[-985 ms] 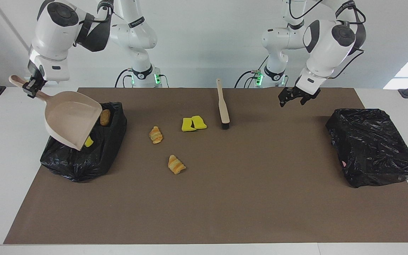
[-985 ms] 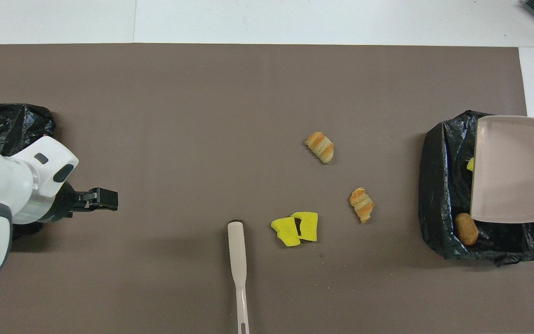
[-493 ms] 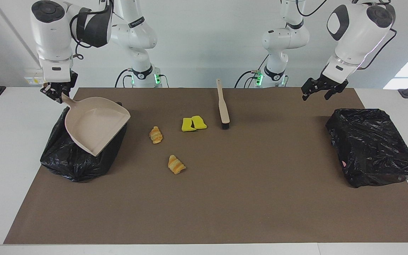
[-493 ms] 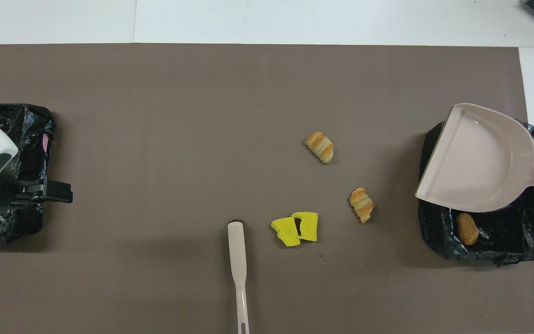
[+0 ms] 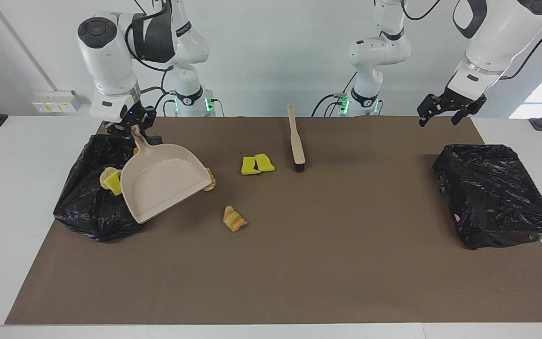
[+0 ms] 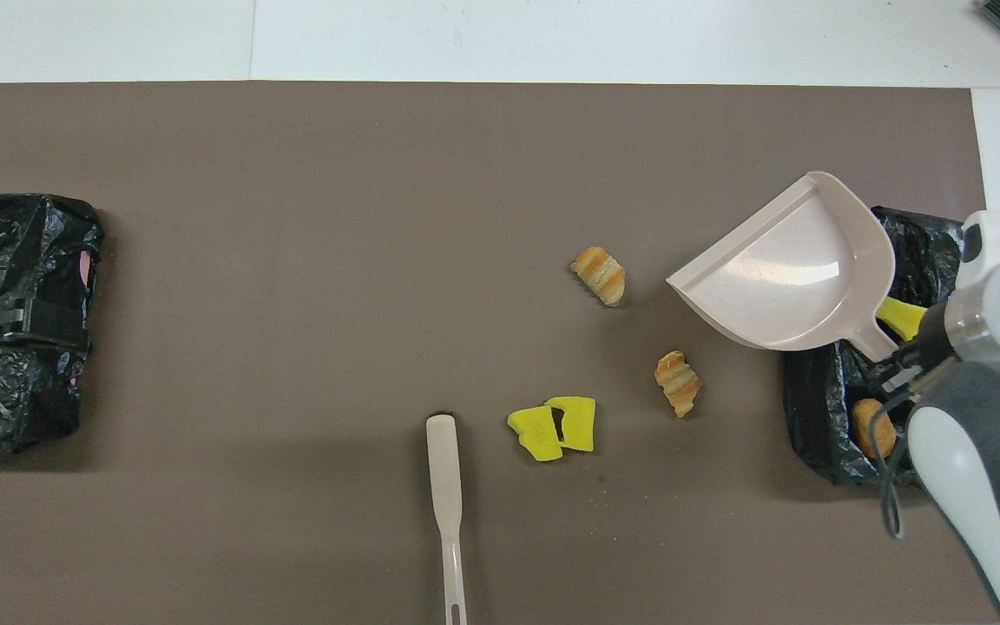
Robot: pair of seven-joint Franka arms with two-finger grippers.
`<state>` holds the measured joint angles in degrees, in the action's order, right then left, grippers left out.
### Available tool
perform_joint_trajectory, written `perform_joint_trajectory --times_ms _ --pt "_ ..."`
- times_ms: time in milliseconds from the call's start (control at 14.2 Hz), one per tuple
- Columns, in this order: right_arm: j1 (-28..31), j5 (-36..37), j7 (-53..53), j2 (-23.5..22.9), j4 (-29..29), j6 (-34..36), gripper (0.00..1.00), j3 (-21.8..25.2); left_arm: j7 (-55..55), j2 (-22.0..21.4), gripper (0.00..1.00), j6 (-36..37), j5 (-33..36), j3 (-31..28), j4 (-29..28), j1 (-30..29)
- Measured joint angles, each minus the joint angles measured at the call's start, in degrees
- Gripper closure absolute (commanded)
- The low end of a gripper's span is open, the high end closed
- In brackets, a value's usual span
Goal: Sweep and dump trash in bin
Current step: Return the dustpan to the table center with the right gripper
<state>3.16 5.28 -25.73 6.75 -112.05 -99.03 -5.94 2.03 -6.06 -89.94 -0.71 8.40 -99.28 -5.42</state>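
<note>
We grip beige plastic dustpan (image 5: 160, 181) in right claw (image 5: 127, 128); left claw (image 5: 444, 109) spread, empty. Risk: low pan knocks orange-striped croissant (image 6: 679, 383) away.

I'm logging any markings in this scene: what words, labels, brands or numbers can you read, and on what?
None can be read.
Right arm: a dark band carries small pale lettering, too small to read.
Dustpan, brush, both black bin bags and the trash show no print.
</note>
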Motion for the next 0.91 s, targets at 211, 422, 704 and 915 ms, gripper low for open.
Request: perform_joint_trajectory --times_ms 211,422,704,915 --pt "-4.49 -2.31 12.61 -3.35 1.67 -0.80 1.00 -0.07 0.17 1.12 0.00 -3.11 -0.03 0.91 0.81 1.01" --pt "-9.98 -2.78 22.60 -7.76 3.48 -4.79 1.00 -0.15 2.77 2.45 0.00 -3.78 -0.03 0.92 2.96 1.23" --pt "-17.62 -2.88 35.14 -14.25 6.81 -9.94 1.00 -0.20 7.87 3.72 0.00 -3.67 -0.03 1.13 4.71 1.43" --pt "-22.18 -2.89 43.84 -19.30 10.42 -12.71 1.00 -0.17 7.51 3.78 0.00 -3.74 -0.89 1.19 4.85 1.43"
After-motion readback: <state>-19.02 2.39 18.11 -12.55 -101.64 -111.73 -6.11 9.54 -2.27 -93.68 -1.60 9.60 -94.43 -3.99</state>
